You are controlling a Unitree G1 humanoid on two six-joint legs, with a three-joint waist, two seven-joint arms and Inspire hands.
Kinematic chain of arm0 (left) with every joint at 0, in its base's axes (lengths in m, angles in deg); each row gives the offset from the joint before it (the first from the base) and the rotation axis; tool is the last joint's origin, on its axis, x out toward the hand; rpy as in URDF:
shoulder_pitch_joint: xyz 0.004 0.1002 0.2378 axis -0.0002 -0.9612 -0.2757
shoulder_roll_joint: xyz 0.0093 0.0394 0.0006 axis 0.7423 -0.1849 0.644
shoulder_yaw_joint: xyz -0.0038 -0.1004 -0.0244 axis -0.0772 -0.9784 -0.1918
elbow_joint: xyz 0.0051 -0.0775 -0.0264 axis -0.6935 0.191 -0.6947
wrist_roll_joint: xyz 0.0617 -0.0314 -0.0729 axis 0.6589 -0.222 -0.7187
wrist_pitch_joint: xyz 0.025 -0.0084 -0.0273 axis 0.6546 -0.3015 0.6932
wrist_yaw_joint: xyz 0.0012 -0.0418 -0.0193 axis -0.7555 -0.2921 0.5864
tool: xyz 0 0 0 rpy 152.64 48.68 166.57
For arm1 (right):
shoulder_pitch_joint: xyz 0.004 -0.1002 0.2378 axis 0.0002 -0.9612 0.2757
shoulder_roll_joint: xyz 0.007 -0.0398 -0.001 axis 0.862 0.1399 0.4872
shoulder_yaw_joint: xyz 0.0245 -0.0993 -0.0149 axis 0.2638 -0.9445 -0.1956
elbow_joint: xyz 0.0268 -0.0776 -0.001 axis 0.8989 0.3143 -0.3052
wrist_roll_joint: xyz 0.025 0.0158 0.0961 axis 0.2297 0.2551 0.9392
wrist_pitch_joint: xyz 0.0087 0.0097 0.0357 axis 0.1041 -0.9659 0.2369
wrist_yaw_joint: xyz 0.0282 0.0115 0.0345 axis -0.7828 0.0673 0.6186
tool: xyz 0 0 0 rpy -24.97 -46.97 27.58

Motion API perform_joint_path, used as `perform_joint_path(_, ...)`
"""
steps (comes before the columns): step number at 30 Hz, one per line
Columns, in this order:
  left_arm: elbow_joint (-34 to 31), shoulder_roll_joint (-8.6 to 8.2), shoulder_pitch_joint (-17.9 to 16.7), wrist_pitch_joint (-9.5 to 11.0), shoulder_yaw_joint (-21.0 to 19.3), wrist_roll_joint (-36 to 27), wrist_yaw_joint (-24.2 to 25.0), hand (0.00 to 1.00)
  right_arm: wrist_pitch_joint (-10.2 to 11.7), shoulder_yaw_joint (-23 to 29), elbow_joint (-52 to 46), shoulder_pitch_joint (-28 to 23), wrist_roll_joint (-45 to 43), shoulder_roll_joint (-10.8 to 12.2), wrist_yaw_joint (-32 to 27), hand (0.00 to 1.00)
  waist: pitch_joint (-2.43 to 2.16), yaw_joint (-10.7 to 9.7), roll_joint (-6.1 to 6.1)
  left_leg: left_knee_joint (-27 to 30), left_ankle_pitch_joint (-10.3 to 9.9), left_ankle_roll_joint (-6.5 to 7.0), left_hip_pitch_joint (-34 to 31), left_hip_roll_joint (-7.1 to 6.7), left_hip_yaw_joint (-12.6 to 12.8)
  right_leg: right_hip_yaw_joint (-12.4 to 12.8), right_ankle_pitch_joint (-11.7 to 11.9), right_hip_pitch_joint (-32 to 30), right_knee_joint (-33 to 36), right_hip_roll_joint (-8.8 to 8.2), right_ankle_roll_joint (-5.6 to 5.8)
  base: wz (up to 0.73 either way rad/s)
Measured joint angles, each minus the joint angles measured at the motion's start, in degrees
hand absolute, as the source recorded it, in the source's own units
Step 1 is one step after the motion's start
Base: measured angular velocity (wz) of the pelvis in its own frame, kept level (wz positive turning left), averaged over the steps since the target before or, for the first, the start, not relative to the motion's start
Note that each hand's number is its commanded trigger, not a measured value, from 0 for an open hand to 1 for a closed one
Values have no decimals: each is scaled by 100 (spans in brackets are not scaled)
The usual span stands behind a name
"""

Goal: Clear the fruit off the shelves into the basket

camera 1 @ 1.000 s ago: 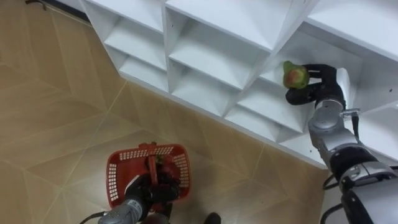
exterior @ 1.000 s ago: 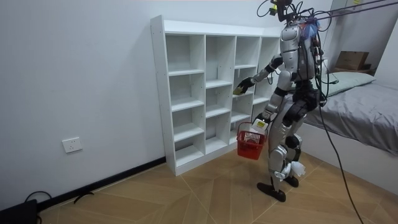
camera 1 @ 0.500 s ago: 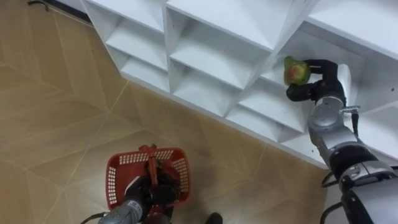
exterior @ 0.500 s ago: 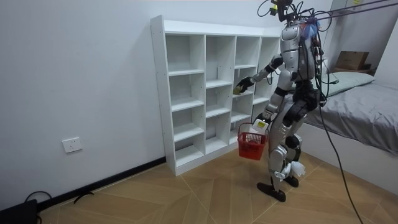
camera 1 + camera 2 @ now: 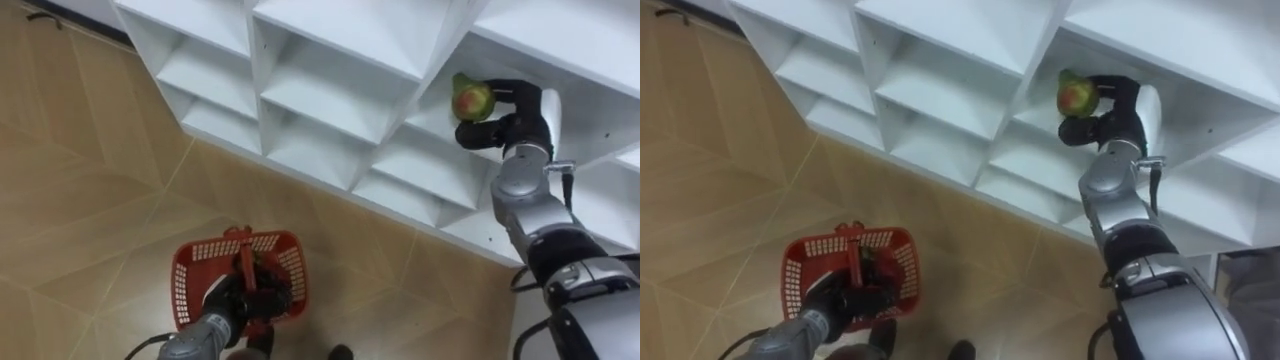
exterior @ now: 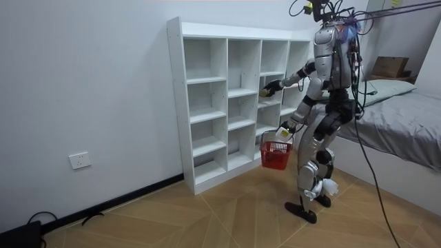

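Right robot hand (image 5: 505,118) was raised to the white closet (image 5: 330,85), at the open front of one compartment. Its fingers were curled round a green fruit with a red blush (image 5: 472,98), so the hand was closed on the fruit. The fruit sat on the hand's left side, poking out of the grip toward the compartment's divider wall. The thumb was under it and the fingers wrapped over the far side. The fruit was just above the shelf board; could not tell if it touched the board.

Left robot hand (image 5: 226,302) was low, well apart from the right one and near the bottom edge of the eye views. It was clenched on the upright handle of a red plastic basket (image 5: 184,288). The basket hung over the wooden floor (image 5: 80,200), in front of the closet's lowest row. Something dark lay inside the basket by the handle; could not tell what.

In the room view the robot stood upright on the floor, close in front of the closet. Its right arm was stretched into a compartment in the upper half, and the basket hung at about knee height beside the lower shelves. A bed (image 6: 406,124) was behind it on the room view's right. A wall socket (image 6: 80,160) was on the wall at the room view's left.
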Motion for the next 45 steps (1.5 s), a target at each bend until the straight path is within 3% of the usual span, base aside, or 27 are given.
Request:
perform_joint_path(1,-55,-2,-9,4,19,-6,-1,100,5,0,-174,-114,0,31,0,100,-25,-48,4,-2,0,0,27,-2,-2,-1,0,27,-4,-1,0,-5)
perform_joint_path(4,-116,-62,-38,3,39,14,2,100,77,-40,-823,-752,-93,198,11,100,-156,-156,18,-70,0,0,302,-7,57,91,4,283,-99,46,9,-12)
perform_joint_path(7,-274,-107,-188,4,-23,11,-12,100,80,-64,-1379,-1503,-211,257,51,100,-273,-291,109,-187,-2,-1,681,-6,191,256,52,626,-262,102,41,-18)
perform_joint_path(13,-773,-160,-306,6,-38,4,-215,100,81,-214,-2156,-2260,-224,385,224,100,-311,-554,173,-370,17,-17,1083,-6,297,422,58,918,-332,140,44,-13)
perform_joint_path(15,-912,-198,-320,8,-34,10,-207,100,113,-246,-2458,-2529,-328,409,264,100,-341,-640,251,-398,27,-16,1172,-4,315,439,103,1040,-445,155,54,-4)
perform_joint_path(21,-1097,-261,-379,21,-32,6,-201,100,147,-476,-3008,-3090,-655,446,510,100,-329,-717,370,-587,30,-17,1459,-26,366,462,96,1258,-523,147,70,-3)
perform_joint_path(30,-1428,-276,-644,-22,51,-138,-84,100,129,-807,-3518,-3646,-655,529,889,100,-334,-793,405,-854,27,-16,1769,-75,404,483,45,1510,-675,120,106,-1)
perform_joint_path(45,-1839,-272,-669,-23,203,-203,81,100,15,-904,-3518,-3737,-808,643,1744,100,-329,-873,402,-969,0,7,2086,-116,408,505,-19,1782,-706,98,158,0)
